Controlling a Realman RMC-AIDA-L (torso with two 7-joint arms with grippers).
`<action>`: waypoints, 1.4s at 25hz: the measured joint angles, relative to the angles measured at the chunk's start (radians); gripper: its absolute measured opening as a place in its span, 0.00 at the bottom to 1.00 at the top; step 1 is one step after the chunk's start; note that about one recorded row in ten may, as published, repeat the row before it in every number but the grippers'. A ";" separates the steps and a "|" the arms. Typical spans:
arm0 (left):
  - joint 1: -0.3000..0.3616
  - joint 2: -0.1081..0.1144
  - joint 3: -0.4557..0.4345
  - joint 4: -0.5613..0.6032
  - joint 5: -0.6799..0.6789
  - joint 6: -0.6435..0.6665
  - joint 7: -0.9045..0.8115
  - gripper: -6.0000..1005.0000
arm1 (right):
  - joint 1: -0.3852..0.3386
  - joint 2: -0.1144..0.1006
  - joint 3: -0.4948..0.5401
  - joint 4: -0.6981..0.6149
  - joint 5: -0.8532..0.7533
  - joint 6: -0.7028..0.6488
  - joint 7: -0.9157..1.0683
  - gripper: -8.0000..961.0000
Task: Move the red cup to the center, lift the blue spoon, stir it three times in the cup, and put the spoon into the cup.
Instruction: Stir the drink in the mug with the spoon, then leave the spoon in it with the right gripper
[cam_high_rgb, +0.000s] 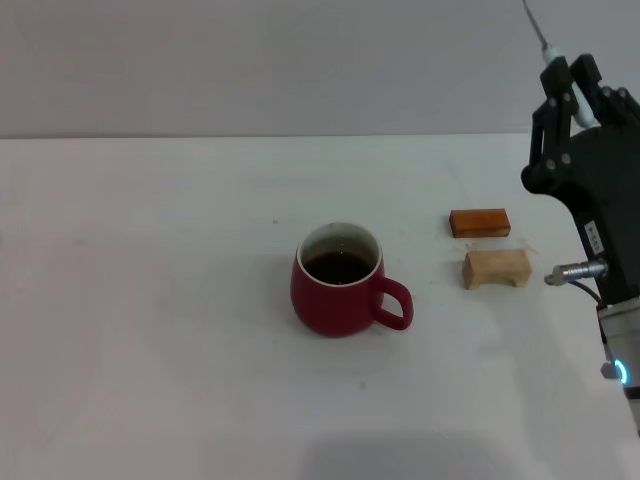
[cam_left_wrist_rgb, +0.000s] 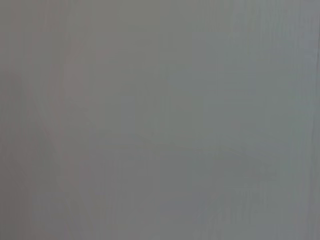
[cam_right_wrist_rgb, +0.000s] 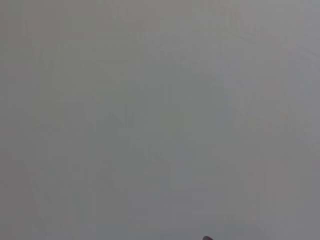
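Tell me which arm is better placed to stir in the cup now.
Right. The right gripper is raised to the right of the cup and seems to hold the spoon. The left arm is not in view.

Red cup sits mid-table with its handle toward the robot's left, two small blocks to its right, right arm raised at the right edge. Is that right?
Not quite. In the head view the red cup's handle points toward the robot's right, toward the blocks, not left. The rest holds: the orange-brown block and wooden block lie to the cup's right, and the right gripper is raised at the right edge.
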 joint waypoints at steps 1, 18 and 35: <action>0.000 0.000 0.000 0.000 0.000 0.000 0.000 0.86 | 0.000 0.000 0.000 0.000 0.000 0.000 0.000 0.15; -0.009 0.000 -0.003 0.000 -0.001 -0.016 0.000 0.86 | -0.114 -0.010 0.218 0.236 -0.045 0.393 -0.175 0.15; -0.020 0.000 -0.014 0.000 -0.002 -0.020 0.000 0.86 | -0.225 0.069 0.474 0.397 -0.083 0.863 -0.298 0.15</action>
